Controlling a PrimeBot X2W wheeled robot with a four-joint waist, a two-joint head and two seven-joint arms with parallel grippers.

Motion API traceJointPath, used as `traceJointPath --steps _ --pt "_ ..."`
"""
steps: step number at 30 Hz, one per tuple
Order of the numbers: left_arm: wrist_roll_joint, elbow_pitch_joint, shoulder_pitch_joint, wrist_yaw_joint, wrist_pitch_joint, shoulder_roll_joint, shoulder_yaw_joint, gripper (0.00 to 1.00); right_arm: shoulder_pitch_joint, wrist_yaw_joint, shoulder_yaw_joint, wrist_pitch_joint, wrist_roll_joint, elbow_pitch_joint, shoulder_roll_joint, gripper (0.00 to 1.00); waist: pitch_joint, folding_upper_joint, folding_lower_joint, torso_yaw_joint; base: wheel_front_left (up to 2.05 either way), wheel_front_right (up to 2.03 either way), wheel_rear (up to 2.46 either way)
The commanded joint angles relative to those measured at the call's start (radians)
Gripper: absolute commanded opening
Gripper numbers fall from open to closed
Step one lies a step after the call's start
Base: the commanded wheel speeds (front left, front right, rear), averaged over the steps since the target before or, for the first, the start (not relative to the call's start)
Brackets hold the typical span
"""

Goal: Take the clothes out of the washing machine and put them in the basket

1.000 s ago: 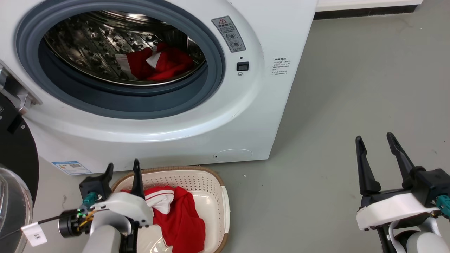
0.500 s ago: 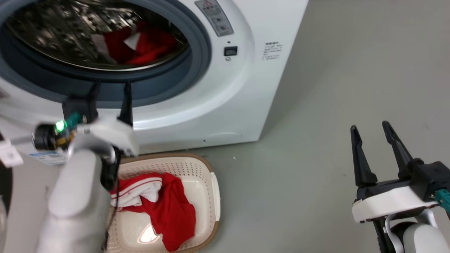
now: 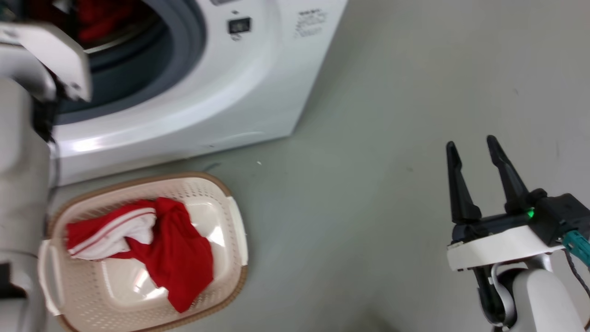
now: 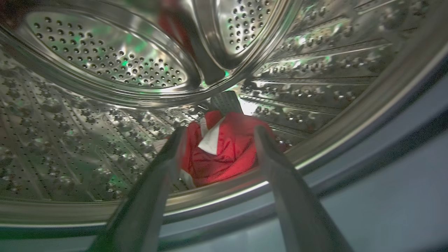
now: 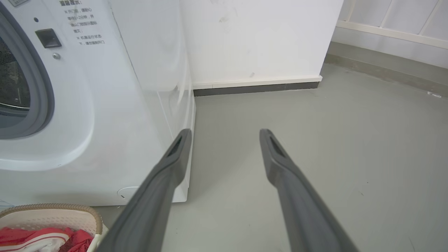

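**A:** The left gripper is spread wide with nothing between its fingers. It is aimed into the steel drum of the washing machine.

**B:** Where is the laundry?

**A:** One red garment with a white panel lies bunched at the bottom of the drum. It shows between the two fingers, farther in than their tips. A second red garment, with white stripes, lies crumpled across the middle of the basket.

**B:** And the basket itself?

**A:** It sits on the grey floor, just in front of the washing machine and below the porthole. The pale left forearm rises along the left edge of the head view, beside the basket.

**B:** What about the right gripper?

**A:** The right gripper is released too, its fingers parted and empty. It hovers over the floor, well apart from the machine and the basket. Its wrist view takes in the machine's white side and a corner of the basket at the lower left.
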Motion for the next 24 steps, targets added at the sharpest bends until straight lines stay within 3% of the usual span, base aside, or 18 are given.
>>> traceJointPath --steps 1,11,24 --pt "0.011 0.016 -0.039 -0.004 0.012 0.018 -0.007 1.0 -0.025 -0.001 0.01 -0.013 0.012 0.013 0.001 1.0 0.075 0.0 -0.0002 -0.068 0.0 0.0 0.0" --pt "0.07 0.117 -0.279 -0.023 0.142 0.148 -0.064 1.0 -0.1 -0.001 0.082 -0.07 0.092 0.098 0.002 1.0 0.217 0.0 -0.0002 -0.173 0.0 0.0 0.0" --pt "0.112 0.143 -0.459 -0.038 0.384 0.253 -0.147 1.0 -0.147 -0.001 0.16 -0.08 0.162 0.108 0.001 1.0 0.329 0.0 -0.0002 -0.25 0.0 0.0 0.0"
